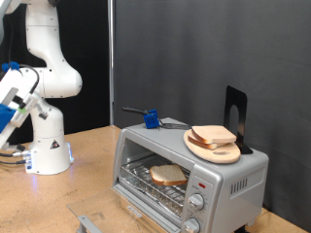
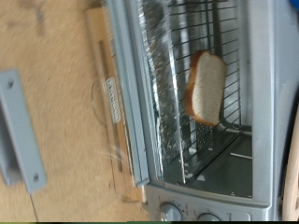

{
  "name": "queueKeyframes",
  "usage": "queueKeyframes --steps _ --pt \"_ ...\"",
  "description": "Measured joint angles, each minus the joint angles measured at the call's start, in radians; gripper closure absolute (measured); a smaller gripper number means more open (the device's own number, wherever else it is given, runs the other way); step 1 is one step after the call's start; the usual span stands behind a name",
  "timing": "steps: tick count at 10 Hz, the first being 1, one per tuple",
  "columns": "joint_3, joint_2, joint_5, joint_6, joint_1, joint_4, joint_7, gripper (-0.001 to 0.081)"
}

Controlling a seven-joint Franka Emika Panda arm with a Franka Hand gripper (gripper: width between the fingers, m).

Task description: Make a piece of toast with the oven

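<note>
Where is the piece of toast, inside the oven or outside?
Inside: the piece of toast lies on the wire rack in the oven.

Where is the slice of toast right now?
The toast lies on the wire rack inside the oven, at the exterior view's lower middle, below the plate of bread on the oven's roof.

Silver-grey oven [image 1: 228, 175], pale tan piece of toast [image 1: 169, 175] with brown crust, light wooden surface [image 1: 83, 160], white robot arm [image 1: 51, 58], blue clamp [image 1: 152, 119], black backdrop [image 1: 214, 49].

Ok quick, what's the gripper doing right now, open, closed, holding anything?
Gripper: open, holding nothing, at the exterior view's left edge; the piece of toast lies on the rack in the oven.
</note>
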Motion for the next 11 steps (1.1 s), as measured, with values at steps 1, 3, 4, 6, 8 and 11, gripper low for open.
queueKeyframes --steps 1,3,4,6,8,11 --pt "-0.006 0.042 0.026 0.003 -0.001 0.02 -0.096 -0.0002" --pt "-0.008 0.087 0.037 0.031 -0.002 0.04 -0.192 -0.0002" --pt "-0.008 0.087 0.037 0.029 -0.002 0.04 -0.182 -0.0002" --pt "-0.03 0.091 0.119 -0.071 -0.017 0.041 -0.178 -0.0002" --pt "-0.027 0.114 0.151 0.011 -0.019 0.02 -0.205 -0.0002" --pt "0.021 0.203 0.19 0.135 0.003 -0.004 -0.271 -0.0002"
